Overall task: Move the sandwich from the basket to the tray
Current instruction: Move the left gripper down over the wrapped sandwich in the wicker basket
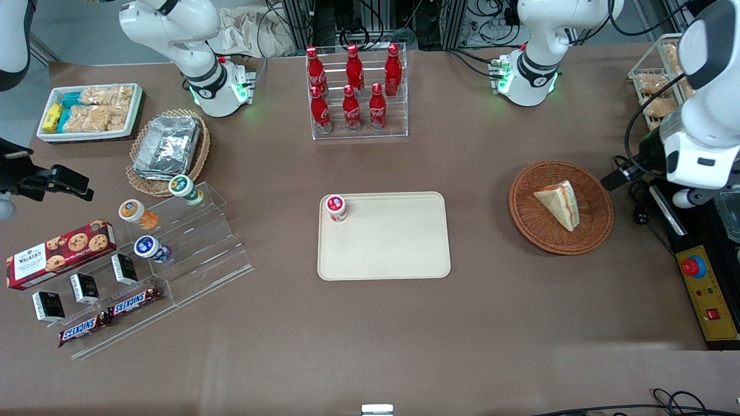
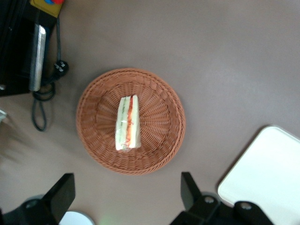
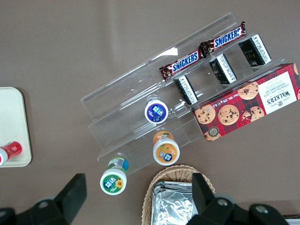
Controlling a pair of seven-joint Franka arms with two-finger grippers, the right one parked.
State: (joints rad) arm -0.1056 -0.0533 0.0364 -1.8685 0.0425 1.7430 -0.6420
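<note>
The sandwich [image 1: 561, 203], a pale bread wedge with red and green filling, lies in the round reddish-brown basket [image 1: 540, 231] toward the working arm's end of the table. It also shows in the left wrist view [image 2: 128, 124], in the middle of the basket [image 2: 159, 150]. My left gripper [image 2: 126, 197] is open and empty, high above the table beside the basket's rim. The beige tray [image 1: 404, 254] lies mid-table and holds a small red-lidded cup [image 1: 336, 207] in one corner. A corner of the tray [image 2: 262, 178] shows in the left wrist view.
A rack of red cola bottles [image 1: 355, 92] stands farther from the front camera than the tray. A yellow control box with a red button [image 1: 702, 283] and cables [image 2: 42, 93] lie beside the basket. A clear stepped stand with snacks [image 1: 191, 248] is toward the parked arm's end.
</note>
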